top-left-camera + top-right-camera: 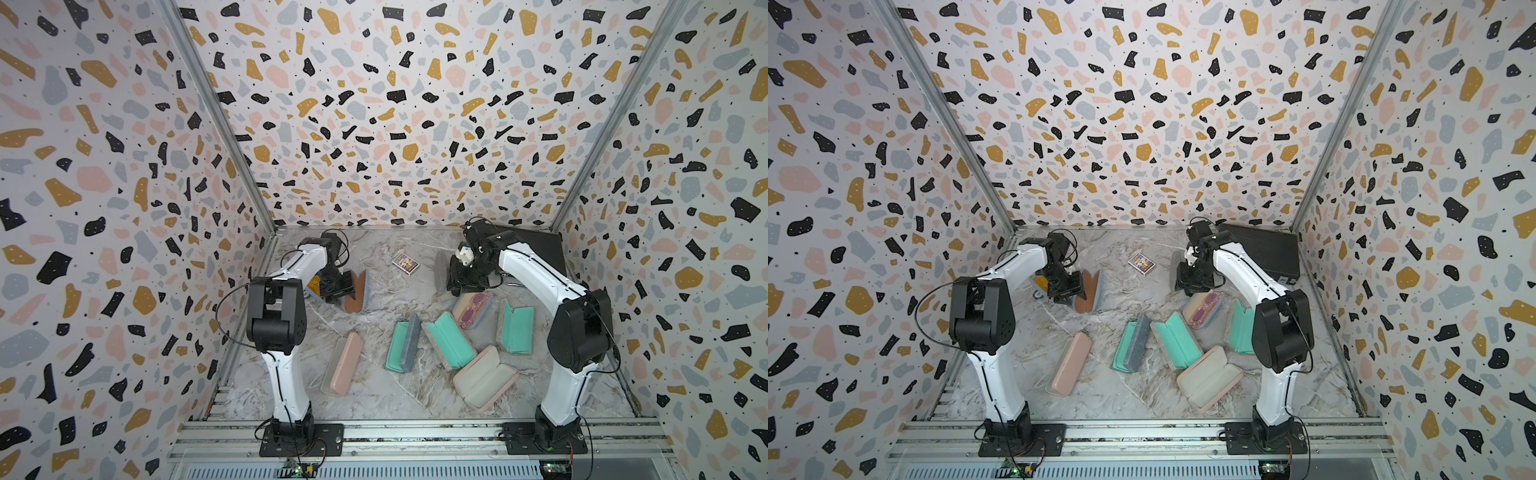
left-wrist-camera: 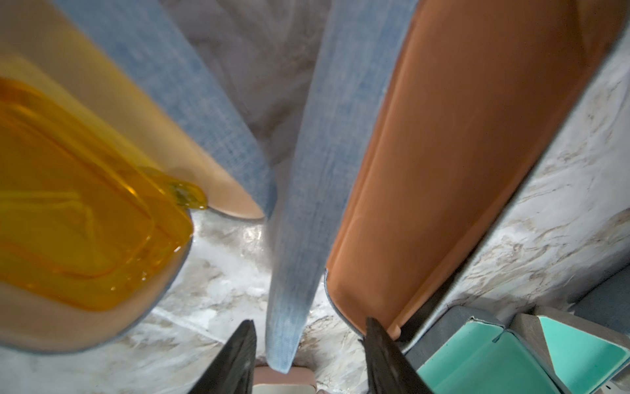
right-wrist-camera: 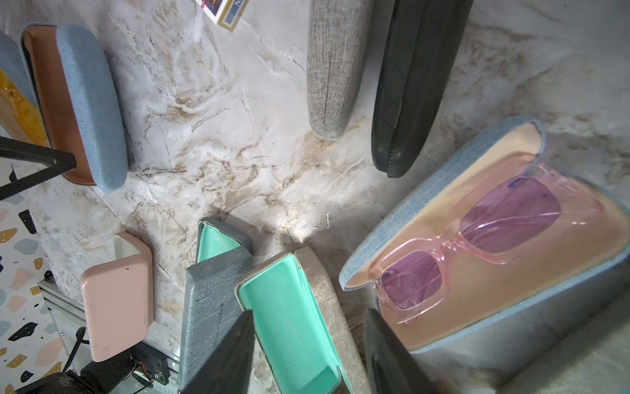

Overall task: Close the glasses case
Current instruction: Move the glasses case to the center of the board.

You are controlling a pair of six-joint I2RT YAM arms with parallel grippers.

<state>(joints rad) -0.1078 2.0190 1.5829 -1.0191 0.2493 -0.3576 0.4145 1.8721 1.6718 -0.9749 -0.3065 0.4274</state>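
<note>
Denim-blue fabric glasses case [image 2: 300, 221]: open, lid edge between left gripper [image 2: 310, 321] jaws, parted.
Right gripper [image 3: 310, 311]: parted, empty.
Grey teal-lined case [image 3: 211, 307] embossing: illegible.

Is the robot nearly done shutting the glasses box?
Not yet. Nothing looks done: the blue fabric glasses case with orange lining gapes open, with nothing inside. In hand: the left gripper straddles the lid's rim, jaws apart. To do: push the lid shut.

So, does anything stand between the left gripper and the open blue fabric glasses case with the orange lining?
Nothing visible does. The left gripper is at the blue fabric glasses case, jaws open on either side of its edge. Nothing lies inside.
</note>
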